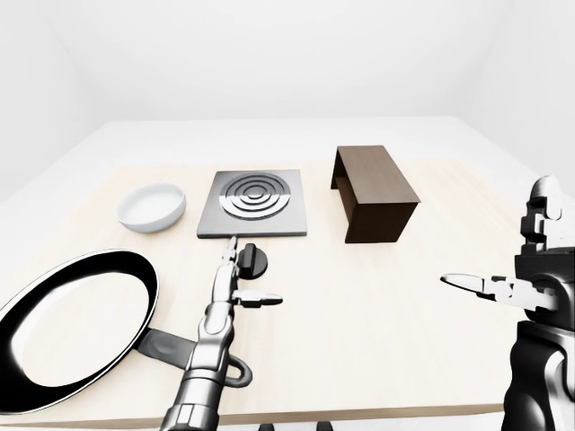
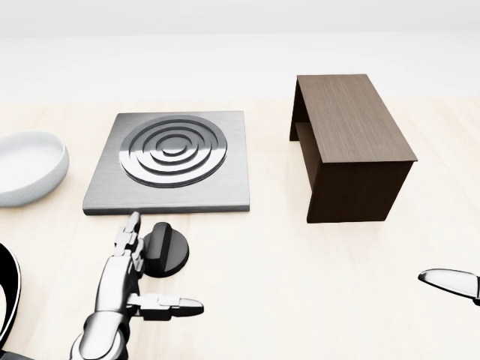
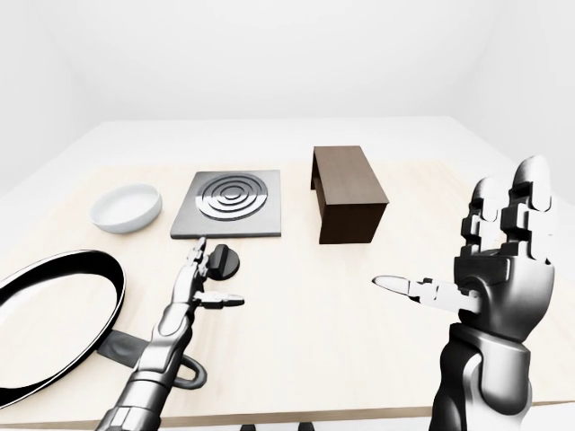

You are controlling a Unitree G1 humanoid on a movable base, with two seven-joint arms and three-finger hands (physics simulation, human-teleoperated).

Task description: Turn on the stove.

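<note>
A square steel stove plate [image 2: 172, 161] with a ringed burner lies on the pale table. Just below it sits its black round knob [image 2: 169, 251] with a raised bar handle. My left hand [image 2: 159, 271] is open. Its straight fingers [image 2: 129, 244] lie along the knob's left edge, and its thumb [image 2: 176, 305] points right below the knob. Nothing is closed round the knob. My right hand [image 3: 454, 229] is raised at the right of the right-eye view, open and holding nothing, far from the stove.
A white bowl [image 2: 26, 166] sits left of the stove plate. To the plate's right stands a dark wooden open-sided box [image 2: 352, 146]. A large black frying pan [image 1: 72, 328] lies at the lower left, its handle under my left forearm. The table's near edge [image 1: 359, 415] runs along the bottom.
</note>
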